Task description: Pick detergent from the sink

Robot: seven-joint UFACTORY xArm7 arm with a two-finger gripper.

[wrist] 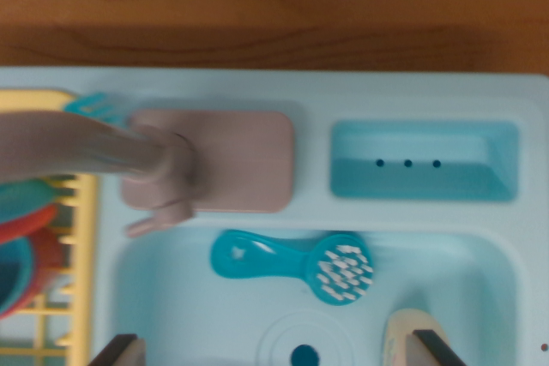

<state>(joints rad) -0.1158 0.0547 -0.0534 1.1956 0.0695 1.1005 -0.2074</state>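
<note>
Hovering open pincer (279,351), one detergent (403,332), one brush (296,265), one sink (171,297)

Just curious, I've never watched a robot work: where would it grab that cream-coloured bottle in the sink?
Probably straight from above, across the detergent bottle's body, its wide rounded end the only part showing. The gripper looks open, one finger already overlapping it. The brush lies apart.
</note>
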